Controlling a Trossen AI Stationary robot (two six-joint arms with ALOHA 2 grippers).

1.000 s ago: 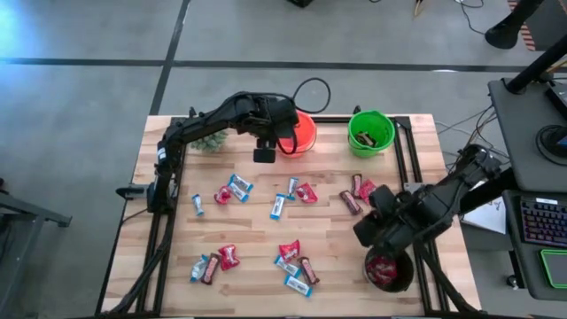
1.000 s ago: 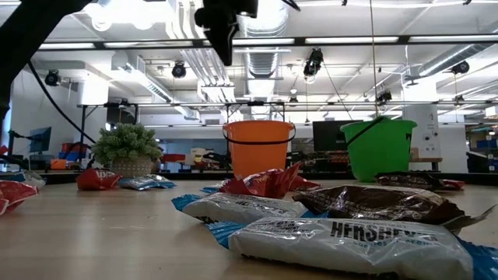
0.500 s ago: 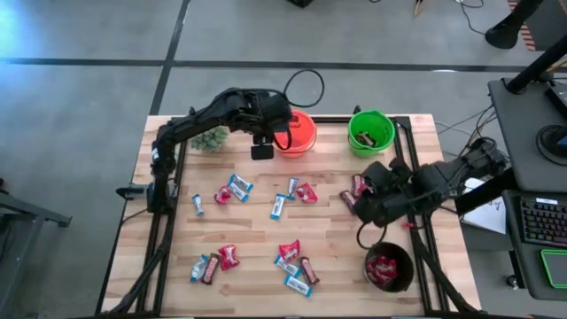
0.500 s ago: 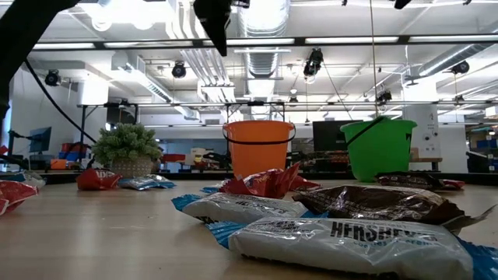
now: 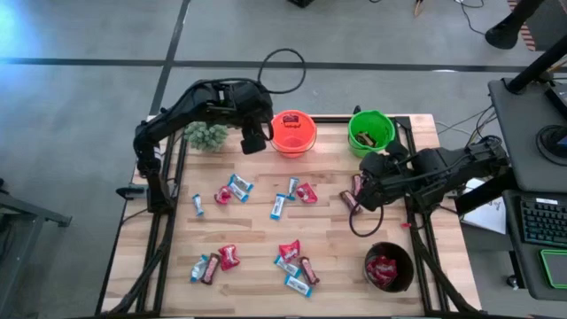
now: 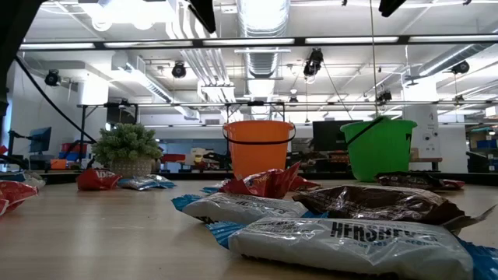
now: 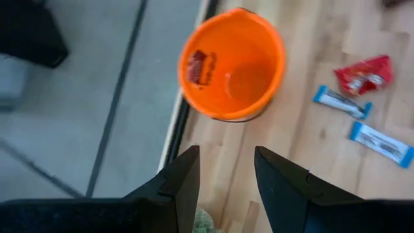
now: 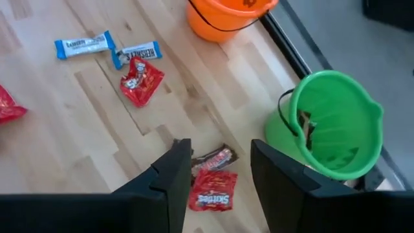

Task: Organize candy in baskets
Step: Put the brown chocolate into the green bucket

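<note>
Nearest the front edge of the wooden table point(image 5: 328, 235), the black basket point(image 5: 388, 268) sits at the right corner with red packets inside. Left of it a cluster of candy lies loose: a red packet point(image 5: 290, 250), a brown bar point(image 5: 307, 269) and blue-and-white bars point(image 5: 298, 285). Further left another red packet point(image 5: 229, 256) lies beside a brown bar point(image 5: 210, 268) and a blue bar point(image 5: 198, 268).

Mid-table, more sweets lie scattered: a blue-and-white bar point(image 5: 278, 206), a red packet point(image 8: 141, 81) just beside two blue bars point(image 8: 82, 44), and a red packet with blue bars point(image 5: 239, 187) toward the left.

The right gripper point(image 8: 218, 169) hovers above the right middle of the table, fingers apart and holding nothing, over a brown bar point(image 8: 215, 158) touching a red packet point(image 8: 213, 191) on the wood.

At the far edge stand the green basket point(image 5: 370, 132), with dark bars inside, and the orange basket point(image 5: 294, 131), with nothing in it. The left gripper point(image 7: 225, 173) hangs just left of the orange basket, between it and the potted plant point(image 5: 206, 136), fingers spread and empty
</note>
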